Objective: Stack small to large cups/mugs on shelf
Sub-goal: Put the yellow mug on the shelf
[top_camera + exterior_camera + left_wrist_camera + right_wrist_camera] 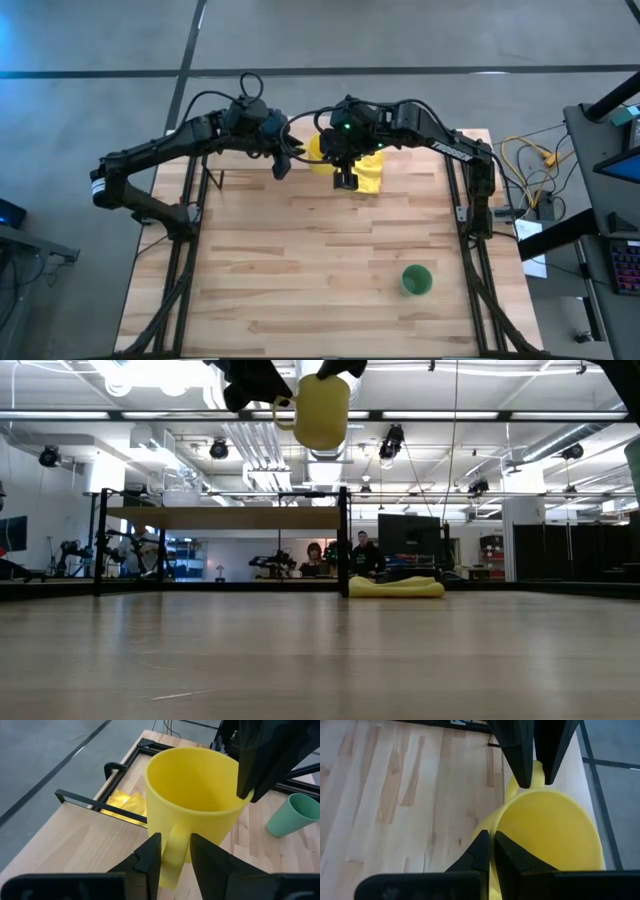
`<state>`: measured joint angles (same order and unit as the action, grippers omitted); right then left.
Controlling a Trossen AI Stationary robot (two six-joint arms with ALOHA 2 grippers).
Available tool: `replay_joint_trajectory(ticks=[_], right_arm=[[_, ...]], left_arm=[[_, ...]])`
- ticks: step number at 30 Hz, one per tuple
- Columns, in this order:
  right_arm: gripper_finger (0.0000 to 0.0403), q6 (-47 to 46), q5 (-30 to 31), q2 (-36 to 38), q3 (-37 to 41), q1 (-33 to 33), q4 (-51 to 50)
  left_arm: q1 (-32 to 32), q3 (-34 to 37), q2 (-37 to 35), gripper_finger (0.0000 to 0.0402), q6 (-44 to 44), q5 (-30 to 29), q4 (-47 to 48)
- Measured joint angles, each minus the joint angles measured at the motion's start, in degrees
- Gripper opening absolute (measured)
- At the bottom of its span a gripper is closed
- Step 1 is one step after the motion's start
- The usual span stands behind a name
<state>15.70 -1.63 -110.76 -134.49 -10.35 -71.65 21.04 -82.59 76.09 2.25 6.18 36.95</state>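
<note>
The plank-patterned wooden counter (pixel 320 270) carries a light wooden shelf with black frame bars (pixel 225 518) at its far edge, a crumpled yellow cloth (pixel 398 588) near it. Above them, the glossy yellow handled mug (pixel 192 802) hangs between both arms: the left end effector (pixel 175 851) reaches around its handle, the right end effector (pixel 492 845) clamps its rim. A green plastic cup (pixel 416 279) stands well apart.

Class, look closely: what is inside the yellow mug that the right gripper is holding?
Nothing shows inside the yellow mug: the left wrist view sees bare yellow wall. The right gripper pinches its rim; the mug's bottom stays hidden.
</note>
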Motion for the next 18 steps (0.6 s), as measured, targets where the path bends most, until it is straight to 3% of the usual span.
replay_joint_trajectory(ticks=[11, 18], right_arm=[[0.0008, 0.01, -0.04, 0.0, -0.01, 0.02, 0.32], [0.0008, -0.04, 0.0, 0.0, -0.01, 0.02, 0.13]], left_arm=[[-0.02, 2.27, 0.04, 0.0085, 0.24, 1.61, 0.06], [-0.02, 1.87, 0.04, 0.0062, 0.27, 1.51, 0.15]])
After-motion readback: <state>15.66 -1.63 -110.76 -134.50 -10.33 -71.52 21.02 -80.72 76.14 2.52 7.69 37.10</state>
